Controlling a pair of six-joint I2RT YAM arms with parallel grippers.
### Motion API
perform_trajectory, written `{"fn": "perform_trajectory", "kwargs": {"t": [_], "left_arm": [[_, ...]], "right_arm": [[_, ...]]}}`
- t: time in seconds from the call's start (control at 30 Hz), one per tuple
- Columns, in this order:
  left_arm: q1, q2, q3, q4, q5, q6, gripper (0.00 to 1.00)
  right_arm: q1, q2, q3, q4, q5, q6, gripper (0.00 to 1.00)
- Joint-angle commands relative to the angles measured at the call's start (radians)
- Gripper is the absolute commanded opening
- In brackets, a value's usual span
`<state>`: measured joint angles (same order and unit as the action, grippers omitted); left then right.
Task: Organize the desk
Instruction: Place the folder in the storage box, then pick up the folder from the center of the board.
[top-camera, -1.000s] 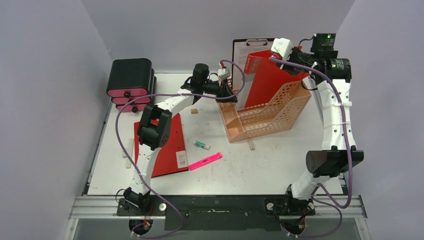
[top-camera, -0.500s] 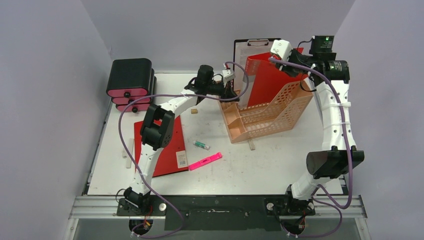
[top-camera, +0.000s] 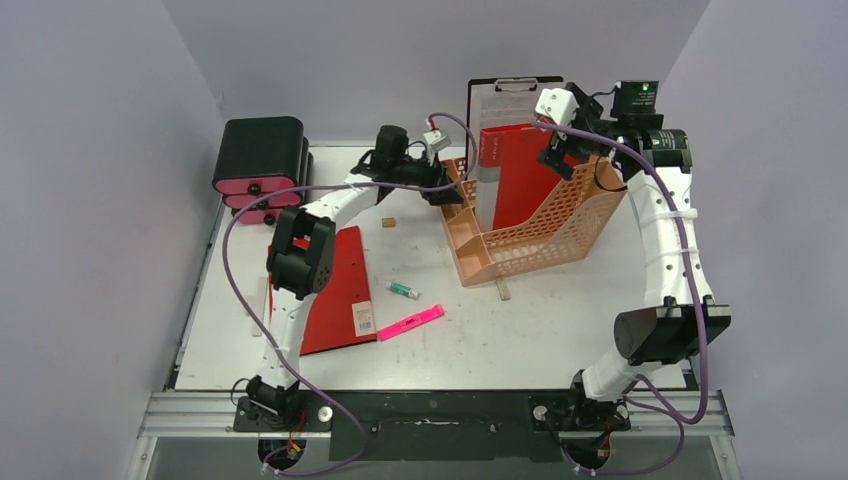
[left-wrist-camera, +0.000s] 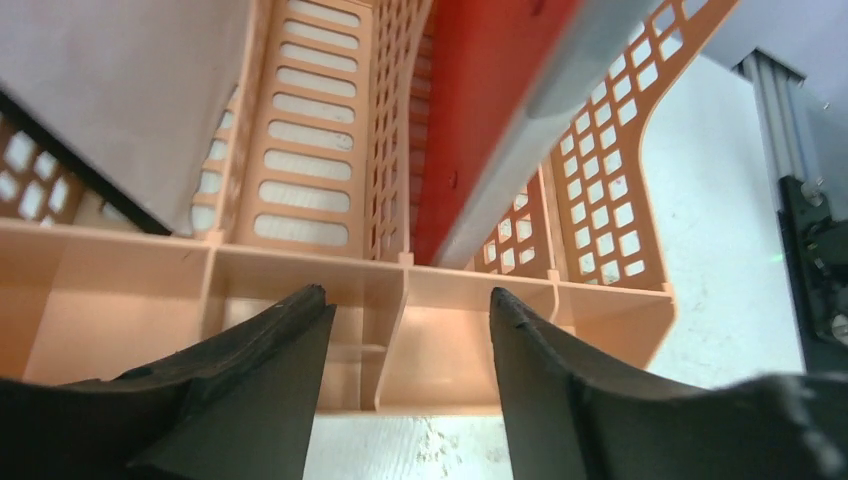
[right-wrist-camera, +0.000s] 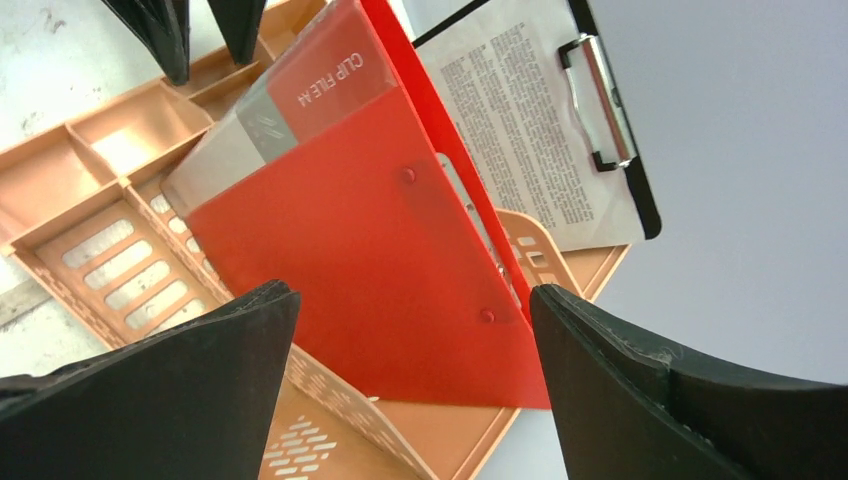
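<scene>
Table (top-camera: 560, 330): large, flat, white, rectangular, lying level in front of me. Surface scuffed and speckled, marks plainest in my left wrist view. Silver metal rim (top-camera: 193, 310) along its left side. Black rail (top-camera: 440, 408) spans the near edge.

orange file rack (top-camera: 540, 235) stood far right, red clip file (top-camera: 520, 175) upright inside, clipboard (top-camera: 490, 100) behind, black drawer box (top-camera: 262, 150) far left, red folder (top-camera: 345, 285) lay flat near left, pink highlighter (top-camera: 411, 322) just right of it
</scene>
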<state>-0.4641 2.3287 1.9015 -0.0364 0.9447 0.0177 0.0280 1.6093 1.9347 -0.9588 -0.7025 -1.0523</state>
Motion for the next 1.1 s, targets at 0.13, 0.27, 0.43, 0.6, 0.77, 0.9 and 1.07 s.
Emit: {"fn": "perform_trajectory", "kwargs": {"t": [0.13, 0.27, 0.43, 0.6, 0.77, 0.9, 1.07], "left_arm": [[0.105, -0.255, -0.073, 0.023, 0.045, -0.113, 0.79], [0.163, -0.374, -0.129, -0.087, 0.014, -0.031, 0.97], [0.234, -0.539, -0.244, -0.279, -0.107, 0.148, 0.96], [0.329, -0.714, -0.414, -0.376, -0.21, 0.211, 0.96], [0.445, -0.864, -0.541, -0.486, -0.235, 0.241, 0.96], [0.55, -0.999, -0.656, -0.532, -0.276, 0.281, 0.96], [0.581, -1.134, -0.768, -0.579, -0.373, 0.359, 0.96]], "right_arm": [[0.03, -0.076, 0.012, 0.209, 0.149, 0.169, 0.95], [0.032, -0.111, -0.035, 0.242, 0.196, 0.196, 1.0], [0.044, -0.156, -0.063, 0.193, 0.098, 0.252, 0.9], [0.103, -0.201, -0.118, 0.209, -0.048, 0.393, 0.9], [0.256, -0.213, -0.2, 0.313, -0.057, 0.554, 0.9], [0.36, -0.182, -0.261, 0.438, -0.023, 0.687, 0.9], [0.452, -0.098, -0.329, 0.581, 0.022, 0.797, 0.9]]}}
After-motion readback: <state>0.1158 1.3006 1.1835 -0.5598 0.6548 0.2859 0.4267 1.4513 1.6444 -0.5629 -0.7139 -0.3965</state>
